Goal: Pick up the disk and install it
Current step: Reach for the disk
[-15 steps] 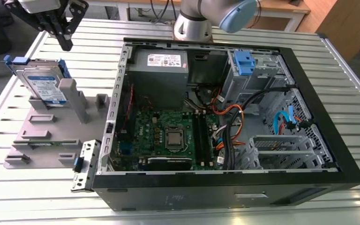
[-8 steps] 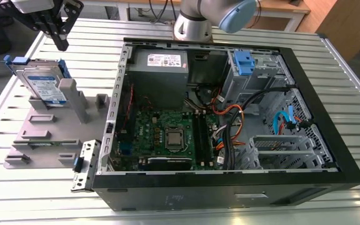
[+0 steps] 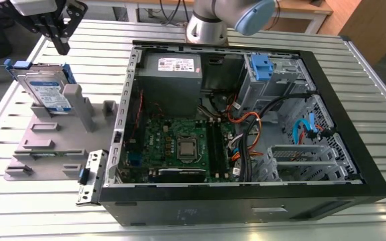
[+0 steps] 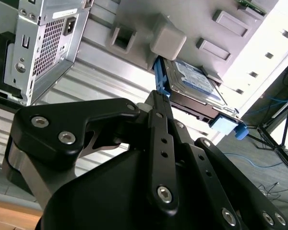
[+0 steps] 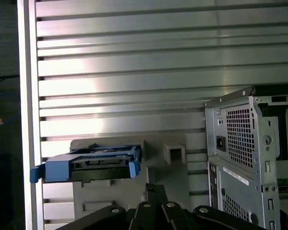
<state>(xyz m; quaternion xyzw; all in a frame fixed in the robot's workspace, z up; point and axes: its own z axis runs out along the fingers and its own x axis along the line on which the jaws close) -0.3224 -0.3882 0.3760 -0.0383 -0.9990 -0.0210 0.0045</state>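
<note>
Gripper (image 3: pixel 62 46), fingers clenched together on nothing, hangs at the exterior view's far left, above the disk (image 3: pixel 45 94) and apart from it. Disk, in blue rails, stands on edge in a slot of the grey holder (image 3: pixel 52 150) on the slatted table (image 3: pixel 374 100). Open computer case (image 3: pixel 247 206) lies just beside the holder, toward the exterior view's right.

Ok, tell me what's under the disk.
A grey fixture plate on the slatted table; the disk stands on edge between its blocks. Those blocks cover the disk's bottom edge.
</note>
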